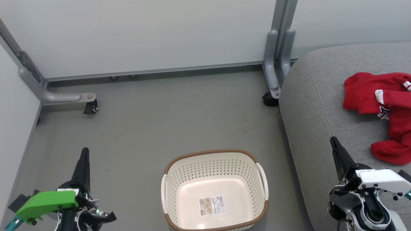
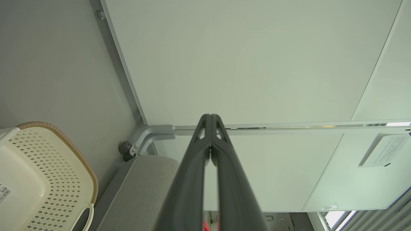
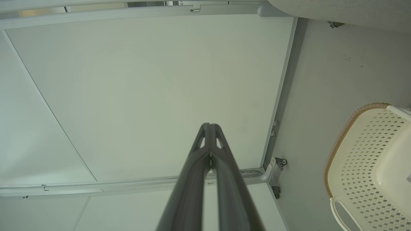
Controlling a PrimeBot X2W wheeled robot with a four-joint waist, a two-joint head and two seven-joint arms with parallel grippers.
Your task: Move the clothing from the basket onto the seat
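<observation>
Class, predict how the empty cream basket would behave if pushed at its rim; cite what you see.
Probably light: the basket is empty, perforated plastic. Likely slides rather than tips, being wide and flat-bottomed on the smooth floor. Walls may flex slightly.

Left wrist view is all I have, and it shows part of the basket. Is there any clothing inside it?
Observer: No. In the head view the basket holds nothing but its label.
Operator: Where is the clothing, then?
Observer: The red clothing lies bunched on the grey seat, to the basket's right.
Operator: And the right gripper?
Observer: The right gripper is shut and holds nothing.
</observation>
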